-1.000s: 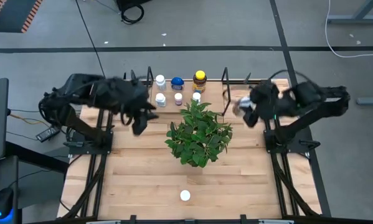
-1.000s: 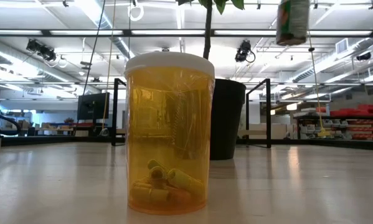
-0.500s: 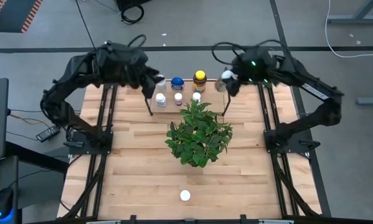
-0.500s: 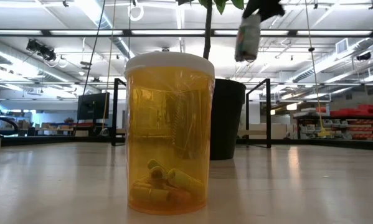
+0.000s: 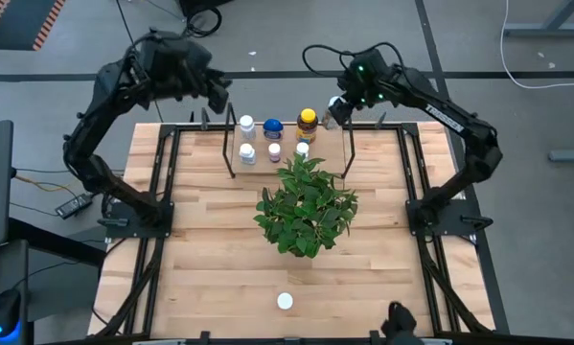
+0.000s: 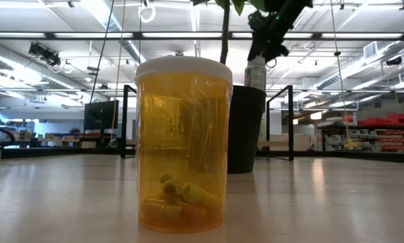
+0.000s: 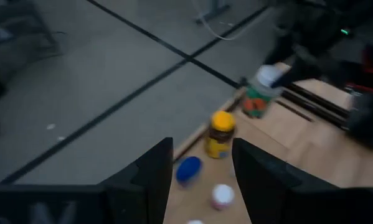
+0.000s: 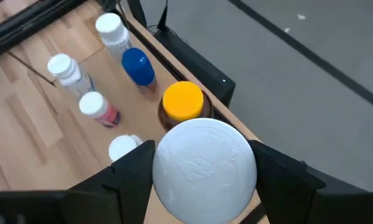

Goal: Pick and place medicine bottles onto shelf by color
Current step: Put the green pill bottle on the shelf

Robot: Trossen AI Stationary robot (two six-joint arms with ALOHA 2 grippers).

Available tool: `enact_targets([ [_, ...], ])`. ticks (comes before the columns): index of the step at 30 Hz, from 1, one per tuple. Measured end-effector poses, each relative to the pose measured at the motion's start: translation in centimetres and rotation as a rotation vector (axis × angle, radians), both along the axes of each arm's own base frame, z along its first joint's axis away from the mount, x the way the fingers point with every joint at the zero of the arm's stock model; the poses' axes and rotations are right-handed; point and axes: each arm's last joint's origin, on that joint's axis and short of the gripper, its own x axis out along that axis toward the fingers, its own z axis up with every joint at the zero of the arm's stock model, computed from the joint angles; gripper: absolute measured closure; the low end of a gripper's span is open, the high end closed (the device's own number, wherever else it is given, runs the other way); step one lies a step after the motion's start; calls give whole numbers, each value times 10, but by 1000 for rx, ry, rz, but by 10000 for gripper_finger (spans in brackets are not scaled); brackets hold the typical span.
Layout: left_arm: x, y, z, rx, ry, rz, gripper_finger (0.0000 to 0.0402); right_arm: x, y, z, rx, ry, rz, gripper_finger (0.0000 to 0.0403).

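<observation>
The black wire shelf (image 5: 231, 153) stands at the table's far edge. On it stand several bottles: white ones (image 5: 246, 125), a blue one (image 5: 272, 126) and an amber one with a yellow cap (image 5: 308, 120). My right gripper (image 5: 336, 107) is over the shelf's right end, shut on a white-capped bottle with a green label (image 6: 255, 71). My left gripper (image 5: 219, 96) is open and empty, raised over the shelf's far left side. An amber bottle with a white cap (image 6: 183, 145) stands on its base near the table's near edge (image 5: 285, 301). My right gripper pinches the green-label bottle between its two fingers, one on each side just below the white cap (image 8: 203, 163). The fingers come from above, pointing down. The bottle hangs upright below them; the plant pot hides its lower end in the low view.
A leafy green potted plant (image 5: 306, 206) stands mid-table just in front of the shelf, its dark pot (image 6: 245, 128) showing in the low view. The shelf's upright posts (image 6: 291, 121) rise beside the held bottle. Bare wood lies to the left and right of the plant.
My right gripper has carried the green-label bottle toward the table's far edge and leftward, to beside the yellow-capped bottle, coming down as it went. My left gripper has risen and gone toward the far edge, behind the shelf's left side.
</observation>
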Motion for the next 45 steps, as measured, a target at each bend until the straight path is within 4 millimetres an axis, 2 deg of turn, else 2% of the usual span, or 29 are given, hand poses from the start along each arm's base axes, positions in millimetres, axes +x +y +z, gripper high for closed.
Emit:
enact_targets([
  [8,-10,35,5,61,-64,133,230,13,-34,-36,100,58,9,155],
  [18,-17,47,10,131,-78,161,230,19,-45,-55,96,98,6,156],
  [28,-20,50,10,131,-77,177,230,21,-48,-93,140,70,-30,156],
  [45,-20,50,10,128,-75,177,230,20,-48,-101,118,100,-40,154],
])
